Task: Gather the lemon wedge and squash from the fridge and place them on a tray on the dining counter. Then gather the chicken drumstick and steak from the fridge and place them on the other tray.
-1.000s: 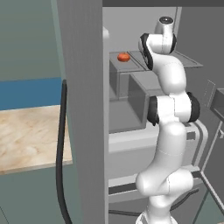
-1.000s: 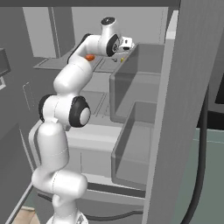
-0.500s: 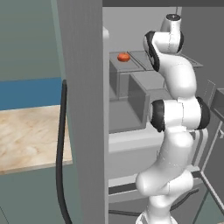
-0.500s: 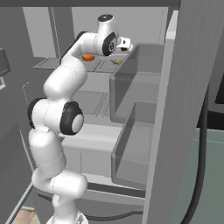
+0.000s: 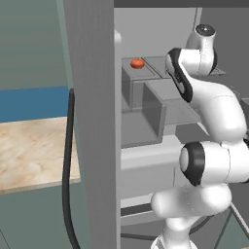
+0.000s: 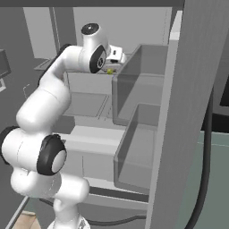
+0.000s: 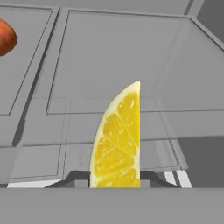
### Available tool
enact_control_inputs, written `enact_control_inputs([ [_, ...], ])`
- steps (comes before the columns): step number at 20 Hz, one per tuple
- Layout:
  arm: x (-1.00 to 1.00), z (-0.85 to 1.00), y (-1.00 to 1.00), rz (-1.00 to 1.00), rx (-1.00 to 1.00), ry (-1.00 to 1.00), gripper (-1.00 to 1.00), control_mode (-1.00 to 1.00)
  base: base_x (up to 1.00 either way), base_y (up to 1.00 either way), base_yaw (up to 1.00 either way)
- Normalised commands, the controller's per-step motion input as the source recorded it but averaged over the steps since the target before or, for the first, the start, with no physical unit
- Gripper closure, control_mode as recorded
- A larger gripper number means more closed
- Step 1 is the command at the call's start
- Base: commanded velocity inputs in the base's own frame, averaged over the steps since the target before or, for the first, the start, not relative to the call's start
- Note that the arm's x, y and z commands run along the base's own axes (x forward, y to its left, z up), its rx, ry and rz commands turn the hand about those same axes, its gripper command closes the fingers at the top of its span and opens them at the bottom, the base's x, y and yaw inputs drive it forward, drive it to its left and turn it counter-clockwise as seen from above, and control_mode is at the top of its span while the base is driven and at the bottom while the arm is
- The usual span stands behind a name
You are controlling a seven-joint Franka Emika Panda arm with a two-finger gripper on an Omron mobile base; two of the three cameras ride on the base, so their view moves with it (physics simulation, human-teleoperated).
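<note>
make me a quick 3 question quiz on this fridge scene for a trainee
1. True or false: the gripper is shut on the lemon wedge.
2. In the left base view, the orange-red item lies: A) on an upper fridge shelf, B) on the wooden counter, C) on the floor.
3. In the hand view, the wedge's straight edge is on which side of the picture?

Key: 1 true. 2 A. 3 the right side; its curved rind faces left.
</note>
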Motion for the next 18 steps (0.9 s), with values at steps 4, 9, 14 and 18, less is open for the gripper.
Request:
enact_control_inputs([
  [4, -1.0, 0.09, 0.18, 0.0, 0.03, -0.02, 1.0, -1.0, 0.0, 0.0, 0.0],
  [9, -1.0, 0.25, 0.07, 0.0, 0.12, 0.07, 1.0, -1.0, 0.0, 0.0, 0.0],
  [14, -0.94, 0.16, 0.1, 0.0, 0.13, 0.2, 1.0, -1.0, 0.0, 0.0, 0.0],
  [18, -0.87, 0.01, 0.24, -0.04, 0.08, 0.23, 1.0, -1.0, 0.0, 0.0, 0.0],
])
